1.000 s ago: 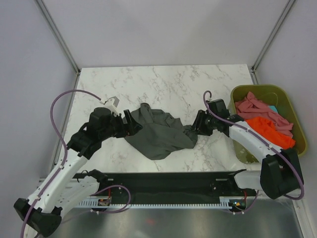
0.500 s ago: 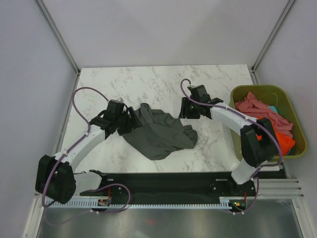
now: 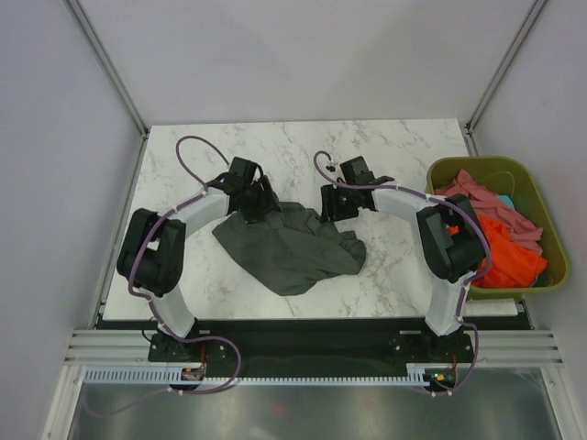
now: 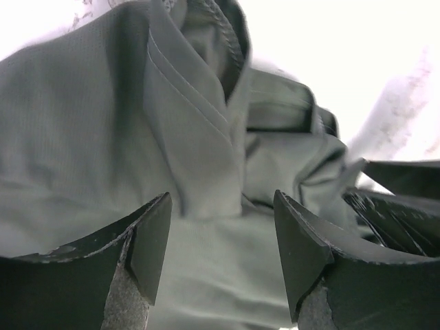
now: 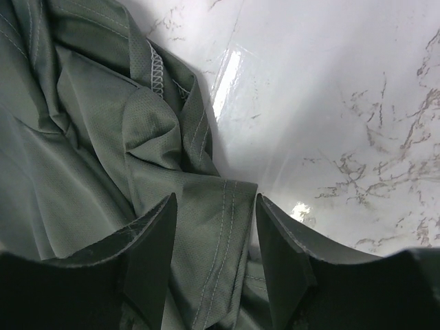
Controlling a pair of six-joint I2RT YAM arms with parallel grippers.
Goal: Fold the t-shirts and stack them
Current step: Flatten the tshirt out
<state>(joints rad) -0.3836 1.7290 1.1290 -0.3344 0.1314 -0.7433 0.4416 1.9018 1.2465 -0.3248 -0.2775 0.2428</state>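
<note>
A dark charcoal grey t-shirt lies crumpled on the marble table. My left gripper is open over its upper left part; in the left wrist view folded cloth lies between the two fingers. My right gripper is open at the shirt's upper right edge; in the right wrist view a stitched hem lies between the fingers. An orange t-shirt and a dusty pink t-shirt lie in the bin.
An olive-green plastic bin stands at the table's right edge, with a bit of teal cloth inside. Grey walls with metal posts enclose the table on three sides. A black rail runs along the near edge.
Both arms have stretched out farther across the table. The left gripper moved right and up onto the shirt's upper left; the right gripper moved left to its upper right edge. The shirt's left part shifted a little.
</note>
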